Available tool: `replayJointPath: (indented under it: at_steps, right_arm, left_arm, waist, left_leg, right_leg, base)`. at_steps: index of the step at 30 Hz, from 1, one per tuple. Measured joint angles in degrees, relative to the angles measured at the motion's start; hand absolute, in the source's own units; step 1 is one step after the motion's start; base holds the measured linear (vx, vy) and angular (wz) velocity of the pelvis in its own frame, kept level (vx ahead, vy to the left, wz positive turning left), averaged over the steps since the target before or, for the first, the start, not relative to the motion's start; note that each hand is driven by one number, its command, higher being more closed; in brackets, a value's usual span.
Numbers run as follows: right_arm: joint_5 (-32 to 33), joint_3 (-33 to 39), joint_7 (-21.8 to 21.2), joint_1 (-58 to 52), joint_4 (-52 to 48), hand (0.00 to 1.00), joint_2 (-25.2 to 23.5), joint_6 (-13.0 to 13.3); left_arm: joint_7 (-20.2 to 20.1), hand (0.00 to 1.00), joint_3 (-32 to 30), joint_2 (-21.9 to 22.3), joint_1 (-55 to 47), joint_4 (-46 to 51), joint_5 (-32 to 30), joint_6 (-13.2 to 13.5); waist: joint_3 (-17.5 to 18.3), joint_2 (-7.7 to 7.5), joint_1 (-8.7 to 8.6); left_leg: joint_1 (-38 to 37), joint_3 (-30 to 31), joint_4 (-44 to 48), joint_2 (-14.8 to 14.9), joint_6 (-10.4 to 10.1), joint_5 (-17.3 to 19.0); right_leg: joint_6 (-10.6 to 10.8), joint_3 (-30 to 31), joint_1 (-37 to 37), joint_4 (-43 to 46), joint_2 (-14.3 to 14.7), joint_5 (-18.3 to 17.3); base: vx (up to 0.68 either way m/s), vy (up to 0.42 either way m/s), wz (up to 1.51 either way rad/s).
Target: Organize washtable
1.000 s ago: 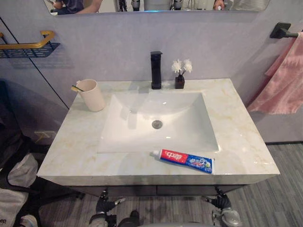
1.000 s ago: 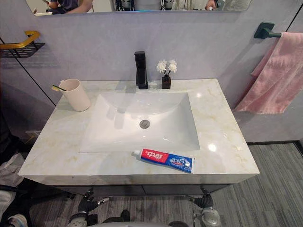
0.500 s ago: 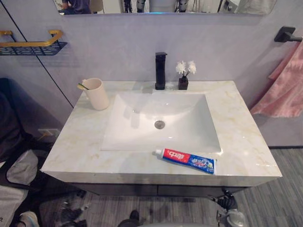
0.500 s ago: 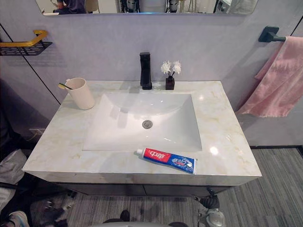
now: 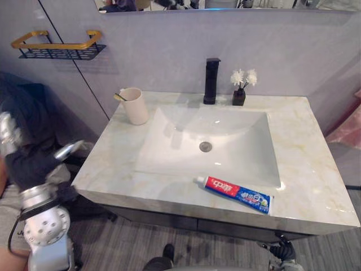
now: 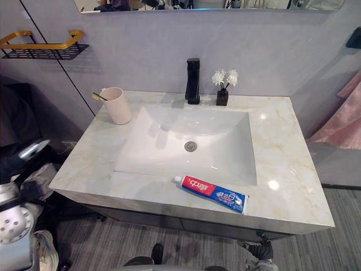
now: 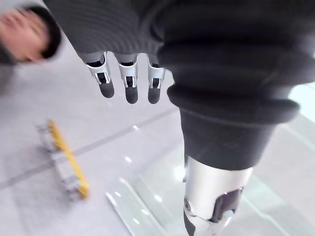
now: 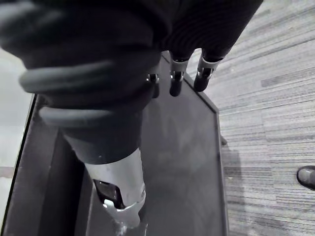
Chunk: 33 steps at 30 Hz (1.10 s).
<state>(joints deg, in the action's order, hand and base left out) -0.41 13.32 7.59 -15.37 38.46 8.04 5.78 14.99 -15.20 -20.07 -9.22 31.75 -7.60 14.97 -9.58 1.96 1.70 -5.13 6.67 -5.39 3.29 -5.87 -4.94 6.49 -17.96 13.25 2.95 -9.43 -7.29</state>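
Note:
A red-and-blue toothpaste tube [image 5: 234, 193] lies on the marble washtable [image 5: 113, 164], in front of the white sink [image 5: 214, 141]. A pale cup [image 5: 134, 105] holding a toothbrush stands at the back left corner. My left hand [image 5: 66, 151] is raised beside the counter's left edge, apart from it. Its fingers [image 7: 130, 81] hang relaxed and hold nothing. My right hand [image 5: 282, 250] hangs low under the counter's front right, by the dark cabinet [image 8: 182, 162]. Its fingers [image 8: 174, 78] are loose and empty.
A black faucet [image 5: 211, 81] and a small dark vase of white flowers [image 5: 240, 90] stand behind the sink. A gold-railed black wire shelf [image 5: 59, 48] hangs on the left wall and a pink towel [image 6: 338, 118] on the right. A person's blurred face [image 7: 24, 29] is near.
The camera has turned left, so the whole scene sits further right. My left arm has risen from below the counter's front to beside its left edge.

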Motion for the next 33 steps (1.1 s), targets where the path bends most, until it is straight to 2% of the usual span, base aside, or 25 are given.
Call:
replayJointPath:
  at_steps: [1,2,4,8,11,14,16,21,27,28,33]
  right_arm:
    - [0.01,-0.76,-0.46,0.3,0.0,0.0,0.43,0.01]
    - [0.01,-1.17,-0.5,0.37,0.03,0.0,0.56,0.07]
    - [0.09,-3.14,-1.2,0.92,0.78,0.0,1.15,0.24]
    - [0.09,-5.04,-2.46,2.44,1.77,0.0,1.55,0.37]
    - [0.09,-5.53,-2.9,3.57,2.76,0.0,1.55,0.61]
    - [0.2,-5.56,-2.9,4.74,3.28,0.0,1.66,0.64]
    - [0.37,-5.77,-2.89,4.91,3.28,0.0,1.85,0.64]
    - [0.42,-7.6,-2.91,5.64,3.28,0.0,2.51,0.64]
    - [0.44,-7.63,-2.94,6.84,3.59,0.0,2.51,0.64]
    - [0.51,-7.63,-2.94,7.31,3.78,0.0,2.51,0.65]
    - [0.58,-7.56,-2.83,8.94,5.06,0.0,2.61,0.69]
  left_arm:
    - [-1.66,0.0,7.43,-3.56,2.47,0.5,-1.61,1.19]
    - [-2.27,0.0,10.11,-4.67,3.47,0.4,-2.24,1.29]
    - [-5.68,0.0,22.66,-8.08,8.31,-1.54,-4.91,1.99]
    - [-11.16,0.0,35.37,-10.92,14.15,-9.66,-8.02,2.33]
    - [-13.93,0.0,43.07,-11.13,18.83,-17.64,-10.5,2.27]
    - [-16.43,0.0,47.29,-11.05,21.37,-23.59,-13.54,1.71]
    - [-17.46,0.0,47.41,-11.06,21.47,-24.99,-15.46,1.61]
    - [-17.48,0.0,48.62,-10.9,22.18,-32.37,-18.97,0.69]
    - [-16.67,0.0,49.61,-7.36,27.15,-39.26,-24.77,-0.74]
    - [-16.15,1.0,49.86,-7.19,27.45,-39.91,-26.14,-0.86]
    - [-16.21,1.0,51.16,-7.13,29.28,-41.19,-29.17,-0.52]
  waist:
    - [0.05,0.18,-0.97]
    - [0.1,0.24,-1.22]
    - [0.15,0.32,-1.95]
    - [0.36,0.61,-3.33]
    - [0.42,0.63,-4.06]
    - [0.44,0.51,-4.49]
    - [0.43,0.4,-4.57]
    - [0.51,-0.09,-5.7]
    - [0.46,-0.41,-6.02]
    - [0.46,-0.41,-6.12]
    - [0.47,-0.42,-6.73]
  left_leg:
    - [0.12,0.64,0.0,-0.1,0.02,-0.35]
    - [0.2,0.78,-0.01,-0.08,0.01,-0.43]
    - [0.28,0.97,-0.01,0.18,-0.13,-0.68]
    - [0.35,0.6,-0.01,0.95,-0.44,-0.91]
    - [0.35,0.04,-0.02,1.52,-0.49,-0.92]
    - [0.55,-0.74,-0.02,1.89,-0.5,-0.92]
    - [0.57,-1.16,-0.03,1.88,-0.5,-0.91]
    - [0.98,-1.8,-0.04,1.82,-0.5,-0.89]
    - [1.53,-2.64,-0.16,1.76,-0.49,-0.88]
    - [1.66,-3.07,-0.16,1.76,-0.46,-0.85]
    - [2.24,-3.86,-0.15,1.66,-0.43,-0.84]
  right_leg:
    - [-0.01,-0.74,0.17,0.15,0.0,-0.01]
    - [-0.02,-0.78,0.18,0.19,0.05,-0.06]
    - [-0.05,-0.69,0.15,0.29,0.32,-0.07]
    - [-0.28,0.04,-0.57,0.91,0.96,-0.21]
    - [-0.39,0.75,-0.96,0.99,1.42,-0.21]
    - [-0.54,1.56,-1.66,1.08,1.68,-0.16]
    - [-0.58,1.89,-1.88,0.97,1.65,-0.13]
    - [-0.78,2.4,-2.61,0.79,1.53,0.04]
    - [-0.69,3.23,-2.82,-1.36,1.56,1.37]
    - [-0.6,3.75,-3.2,-1.45,1.53,1.53]
    - [-0.51,4.16,-3.48,-2.9,1.51,2.8]
  base:
    - [-0.06,-0.018,0.18]
    - [-0.07,-0.022,0.16]
    - [-0.07,-0.026,0.05]
    - [-0.04,-0.029,-0.06]
    - [-0.02,-0.03,-0.09]
    - [0.0,-0.022,-0.15]
    - [0.02,-0.013,-0.09]
    - [0.01,-0.005,-0.07]
    - [-0.01,0.0,-0.08]
    - [0.0,0.004,-0.18]
    - [0.01,0.0,-0.09]
